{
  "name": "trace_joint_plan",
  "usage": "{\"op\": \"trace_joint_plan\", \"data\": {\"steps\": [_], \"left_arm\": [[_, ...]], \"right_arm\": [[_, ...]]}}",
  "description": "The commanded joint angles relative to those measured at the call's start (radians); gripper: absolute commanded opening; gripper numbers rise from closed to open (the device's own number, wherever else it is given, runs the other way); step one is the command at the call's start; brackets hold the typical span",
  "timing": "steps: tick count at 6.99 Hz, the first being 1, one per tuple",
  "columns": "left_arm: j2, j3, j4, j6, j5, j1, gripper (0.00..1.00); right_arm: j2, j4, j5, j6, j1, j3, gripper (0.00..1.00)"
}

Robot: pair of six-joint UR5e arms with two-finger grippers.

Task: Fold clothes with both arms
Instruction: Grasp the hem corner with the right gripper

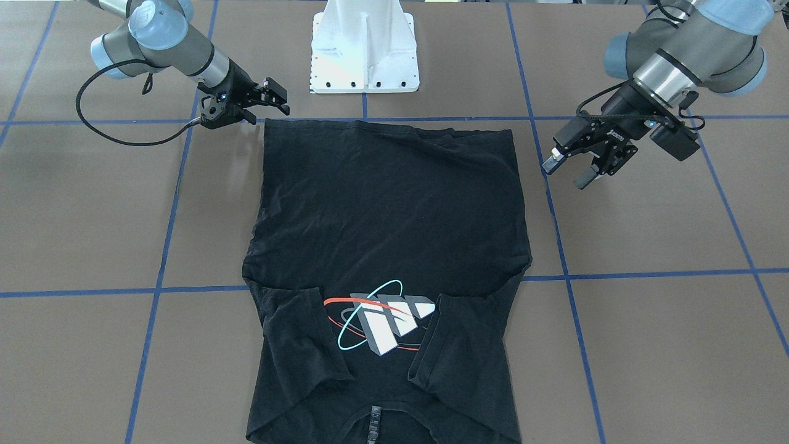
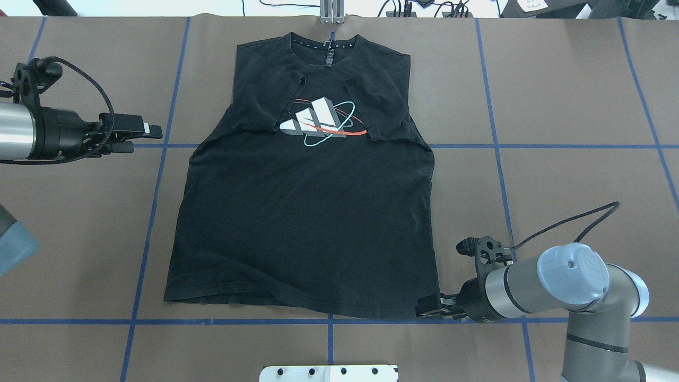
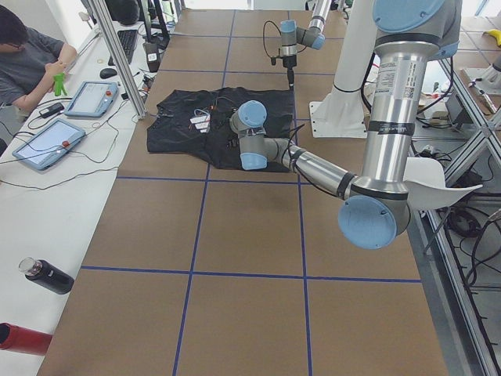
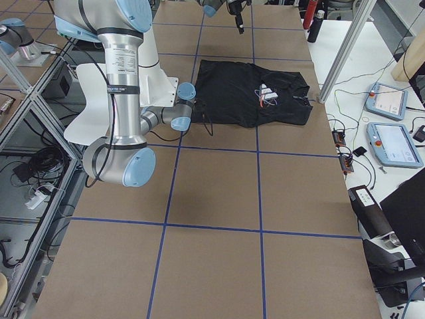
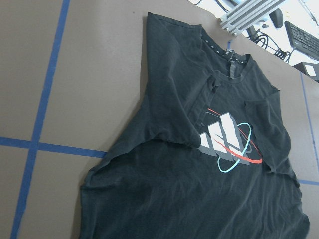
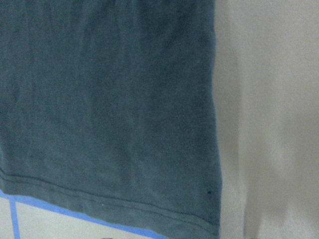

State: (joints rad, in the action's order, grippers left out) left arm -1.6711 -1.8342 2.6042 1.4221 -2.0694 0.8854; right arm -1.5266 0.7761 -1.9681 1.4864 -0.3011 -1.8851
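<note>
Shirt [image 2: 307,223] flat on tabletop [image 2: 557,159], print up; hem corner just under R fingers [image 2: 431,310], side edge well off L fingers [image 2: 143,139], both parted and empty; risk: R pinches top layer only, L lags, giving a skewed fold.

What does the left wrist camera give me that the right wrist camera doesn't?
Left wrist only: the T-shirt with its collar, print and both sleeves folded inward. Right wrist only: a close look at the hem corner, with a blue tape line along its edge. Both: black fabric lying flat on the brown table.
</note>
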Motion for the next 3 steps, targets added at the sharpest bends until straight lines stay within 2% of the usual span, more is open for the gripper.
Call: {"op": "trace_joint_plan", "data": {"steps": [1, 3], "left_arm": [[0.001, 0.001, 0.0, 0.0, -0.002, 0.001, 1.0], [0.001, 0.0, 0.0, 0.0, -0.002, 0.0, 1.0]], "right_arm": [[0.008, 0.005, -0.005, 0.0, 0.01, 0.003, 0.87], [0.005, 0.006, -0.006, 0.0, 0.008, 0.004, 0.82]]}}
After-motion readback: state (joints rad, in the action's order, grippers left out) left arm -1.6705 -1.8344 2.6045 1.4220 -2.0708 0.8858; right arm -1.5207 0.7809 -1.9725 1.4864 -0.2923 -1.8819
